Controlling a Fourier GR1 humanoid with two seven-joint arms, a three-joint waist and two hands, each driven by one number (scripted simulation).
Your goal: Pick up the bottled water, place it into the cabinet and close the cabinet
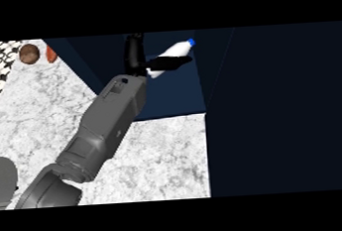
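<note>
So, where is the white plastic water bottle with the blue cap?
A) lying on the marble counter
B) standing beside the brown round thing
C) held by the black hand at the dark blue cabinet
C: the black hand curls round the bottle at the cabinet.

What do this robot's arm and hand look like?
The forearm is a grey, boxy shell with panel seams, widening into a rounded joint lower down. The right hand is black with slim fingers. No cables show.
</note>
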